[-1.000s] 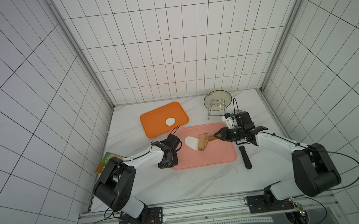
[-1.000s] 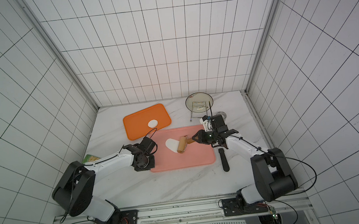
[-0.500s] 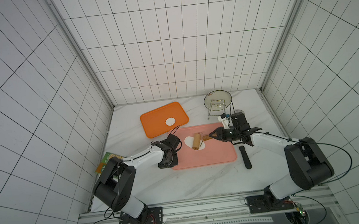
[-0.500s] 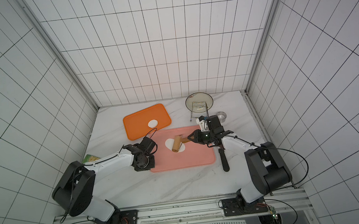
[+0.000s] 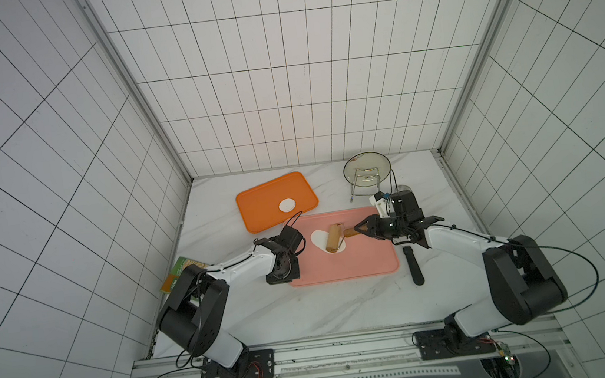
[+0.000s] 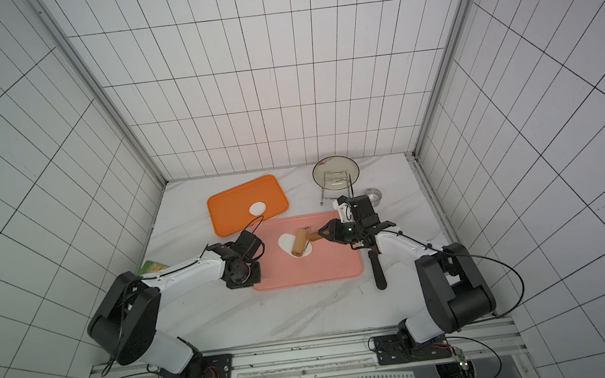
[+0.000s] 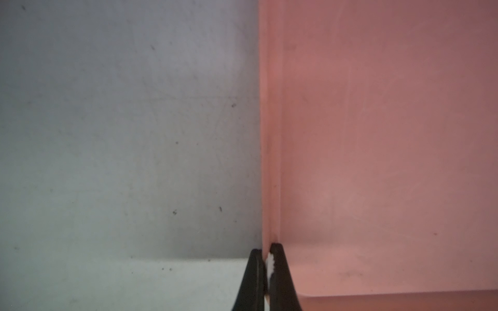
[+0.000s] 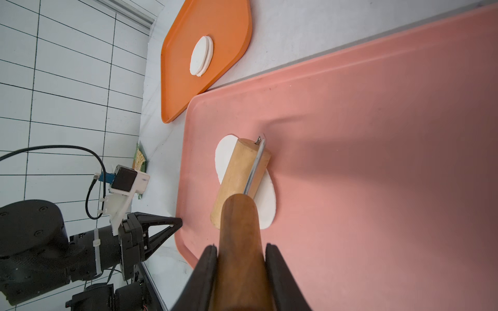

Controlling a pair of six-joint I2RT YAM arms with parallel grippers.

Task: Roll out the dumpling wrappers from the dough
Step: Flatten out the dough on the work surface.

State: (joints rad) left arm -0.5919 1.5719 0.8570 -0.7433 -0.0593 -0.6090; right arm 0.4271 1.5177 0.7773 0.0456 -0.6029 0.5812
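Note:
The dough [image 5: 318, 238] [image 6: 285, 241] [image 8: 225, 153] lies as a flat white oval on the pink tray [image 5: 359, 261] [image 6: 325, 265] [image 8: 377, 134]. A wooden roller [image 5: 333, 237] [image 6: 300, 241] [image 8: 237, 175] rests across its middle. My right gripper [image 5: 359, 226] [image 6: 323, 230] [image 8: 241, 246] is shut on the roller's dark wooden handle. My left gripper [image 5: 290, 272] [image 6: 249, 277] [image 7: 266, 249] is shut on the pink tray's left rim [image 7: 270, 161]. Two stacked round dumpling wrappers [image 5: 287, 205] [image 6: 257, 207] [image 8: 201, 56] sit on the orange tray [image 5: 263, 202] [image 6: 233, 205] [image 8: 229, 21].
A glass plate on a wire rack [image 5: 367, 170] stands at the back right. A small steel ring [image 6: 373, 195] sits just behind my right wrist. A black-handled tool [image 5: 414, 268] lies right of the pink tray. A green packet [image 5: 182, 273] lies by the left wall.
The roller went left across the dough, then came back a little to the right, so dough now shows on both sides. The left arm has not moved.

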